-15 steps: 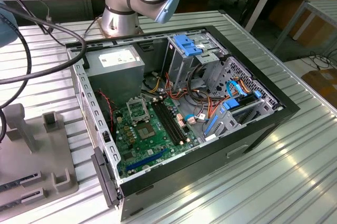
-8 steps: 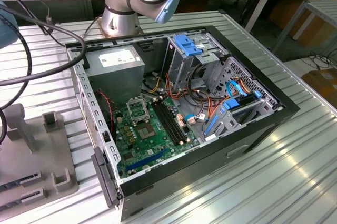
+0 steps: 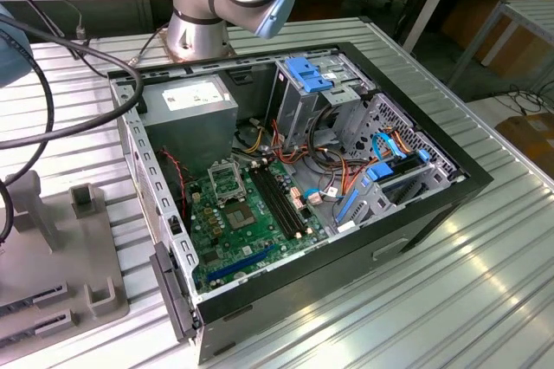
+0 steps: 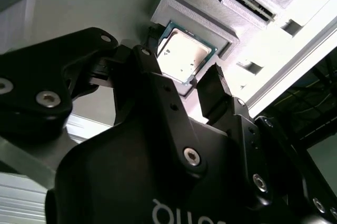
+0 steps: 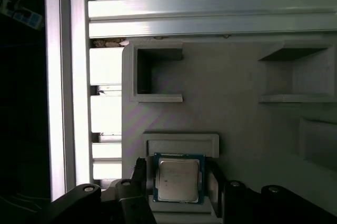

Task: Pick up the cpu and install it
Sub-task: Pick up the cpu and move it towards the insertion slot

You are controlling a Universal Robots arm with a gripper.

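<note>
The black jaws loom nearest in the second wrist view, spread to either side of the cpu (image 4: 184,54) and close beside its edges; I cannot tell whether they touch it. The chip lies flat, pale metal face up, in a shallow pocket near one edge of the grey holder (image 5: 237,77), which rests on the ribbed metal counter (image 5: 210,8). From my remote station I judge the pick-up step to be in hand. Nothing is lifted, and in the exterior view the socket (image 3: 227,183) on the green board (image 3: 227,243) inside the open case (image 3: 346,256) shows no chip that I can make out. A clean grip, to my eye, calls for an even pinch on opposite edges and a level lift. White lettering (image 4: 179,214) behind the jaws is cut off. The print on the chip's face and the label (image 3: 195,94) in the case are too small to tell.
</note>
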